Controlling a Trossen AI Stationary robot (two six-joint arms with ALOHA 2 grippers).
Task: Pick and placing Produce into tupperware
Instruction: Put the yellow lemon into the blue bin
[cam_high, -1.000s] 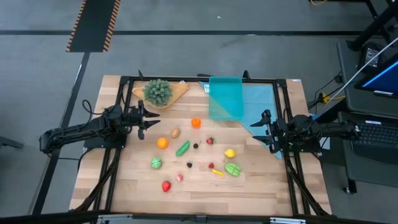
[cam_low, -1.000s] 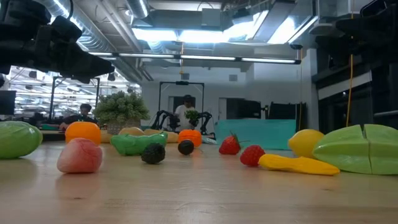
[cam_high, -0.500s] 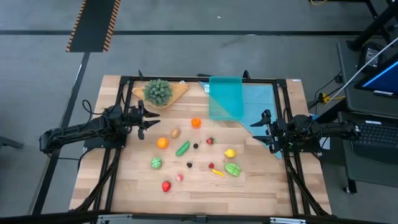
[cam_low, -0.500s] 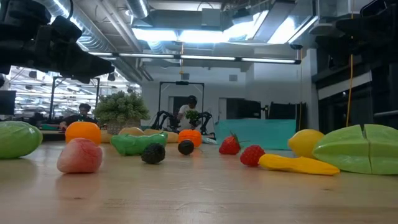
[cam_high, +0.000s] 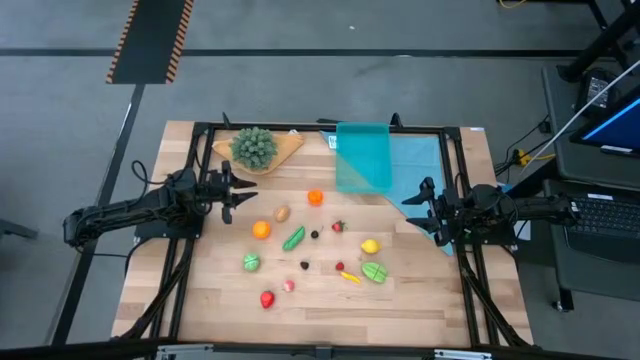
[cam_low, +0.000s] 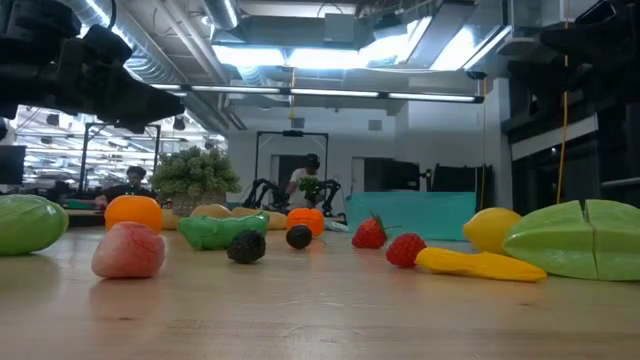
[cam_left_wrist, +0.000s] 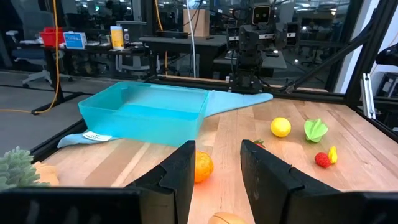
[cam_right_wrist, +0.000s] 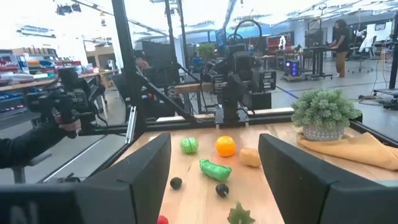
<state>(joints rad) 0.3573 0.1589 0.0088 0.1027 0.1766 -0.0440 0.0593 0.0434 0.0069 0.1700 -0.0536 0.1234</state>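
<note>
Our left pincer and right pincer hang spread and empty; between them all Produce awaits, the tupperware beyond unfilled.

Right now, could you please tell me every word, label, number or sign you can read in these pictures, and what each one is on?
No text can be read anywhere.
White label by the teal box: print too small to read.
Blue box on a far desk: lettering too blurred.
Blue screen beside the table: nothing legible.
Striped floor mat: orange and black bars only, no words.
</note>
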